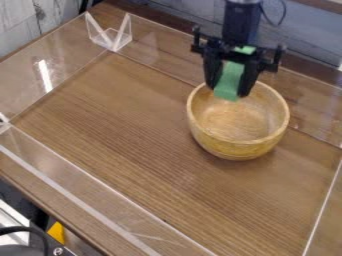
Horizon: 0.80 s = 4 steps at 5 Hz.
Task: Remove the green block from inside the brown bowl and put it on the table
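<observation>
The single arm comes down from the top edge of the view, over the far right part of the table [120,130], its dark wrist upright and the gripper [235,82] pointing straight down. The black fingers [210,62] are clamped on the green block [235,78], which hangs between them, roughly upright and slightly tilted. The gripper hangs above the far rim of the brown bowl [214,135], clear of it.

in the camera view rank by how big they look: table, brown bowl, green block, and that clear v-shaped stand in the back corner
1. table, fills most of the view
2. brown bowl
3. clear stand and green block: close in apparent size; the stand sits farther back and the raised block is partly covered by the jaws, so unranked
</observation>
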{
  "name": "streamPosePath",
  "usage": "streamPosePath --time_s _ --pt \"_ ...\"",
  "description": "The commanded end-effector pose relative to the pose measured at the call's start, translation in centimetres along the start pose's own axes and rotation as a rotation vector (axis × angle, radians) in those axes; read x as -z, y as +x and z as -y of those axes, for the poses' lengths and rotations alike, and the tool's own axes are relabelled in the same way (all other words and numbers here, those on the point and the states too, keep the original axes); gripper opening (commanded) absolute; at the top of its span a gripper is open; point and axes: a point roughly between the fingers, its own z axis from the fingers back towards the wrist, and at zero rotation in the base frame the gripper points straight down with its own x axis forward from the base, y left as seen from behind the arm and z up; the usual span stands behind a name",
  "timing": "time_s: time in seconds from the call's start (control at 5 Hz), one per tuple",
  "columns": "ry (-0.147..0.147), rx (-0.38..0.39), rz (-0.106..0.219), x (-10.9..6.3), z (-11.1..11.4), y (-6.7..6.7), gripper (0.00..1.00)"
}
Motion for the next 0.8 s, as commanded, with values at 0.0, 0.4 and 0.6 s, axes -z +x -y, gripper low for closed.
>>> streamPosePath --time_s 0.0,0.4,0.6 --pt "-0.001 -0.006 0.039 -0.3 0.7 0.5 0.00" --pt "-0.002 0.014 0.044 -0.2 0.4 -0.4 0.00" --pt "-0.017 0.019 0.058 -1.1 -0.2 -1.0 0.00"
